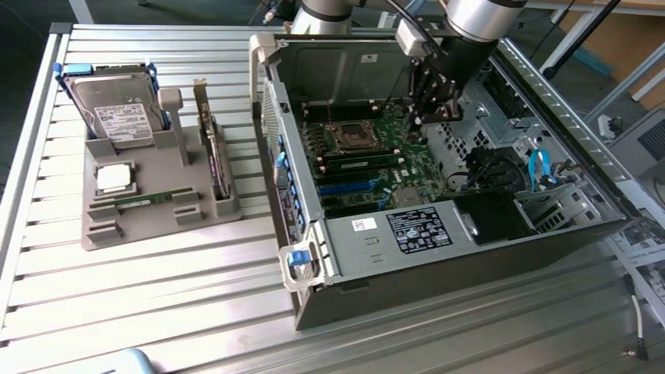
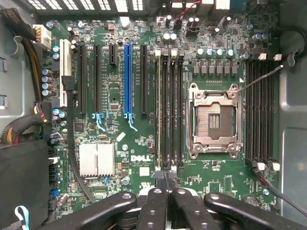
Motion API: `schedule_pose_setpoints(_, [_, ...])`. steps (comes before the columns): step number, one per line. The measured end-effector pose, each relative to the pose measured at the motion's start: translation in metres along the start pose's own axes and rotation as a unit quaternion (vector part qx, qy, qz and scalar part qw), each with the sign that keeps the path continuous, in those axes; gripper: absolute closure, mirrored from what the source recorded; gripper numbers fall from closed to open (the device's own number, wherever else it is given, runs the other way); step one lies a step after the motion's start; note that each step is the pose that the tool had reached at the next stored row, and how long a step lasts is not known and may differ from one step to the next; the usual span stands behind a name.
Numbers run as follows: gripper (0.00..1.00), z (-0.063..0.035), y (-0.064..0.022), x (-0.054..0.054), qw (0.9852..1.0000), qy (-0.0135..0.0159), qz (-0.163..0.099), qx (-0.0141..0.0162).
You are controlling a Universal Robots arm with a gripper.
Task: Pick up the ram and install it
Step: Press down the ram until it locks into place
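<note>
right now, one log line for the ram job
pincer shut, over motherboard | ram lying in grey tray | another stick already set in motherboard slot

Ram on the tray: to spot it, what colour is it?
The ram is green, clearest in exterior view.

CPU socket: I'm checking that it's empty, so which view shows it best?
The wrist view: it looks straight down on the CPU socket, with its open frame and contact field plain. The exterior view shows it at a slant, inside the case.
</note>
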State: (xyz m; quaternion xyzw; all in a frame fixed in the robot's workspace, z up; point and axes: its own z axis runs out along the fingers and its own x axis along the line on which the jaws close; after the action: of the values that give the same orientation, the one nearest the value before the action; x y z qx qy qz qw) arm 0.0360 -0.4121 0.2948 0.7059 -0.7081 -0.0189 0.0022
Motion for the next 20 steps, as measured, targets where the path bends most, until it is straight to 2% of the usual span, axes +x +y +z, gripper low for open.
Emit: schedule_pose_setpoints(20, [0.89, 0.0209, -0.0008, 0.0, 1.0, 0.0, 0.0, 0.0])
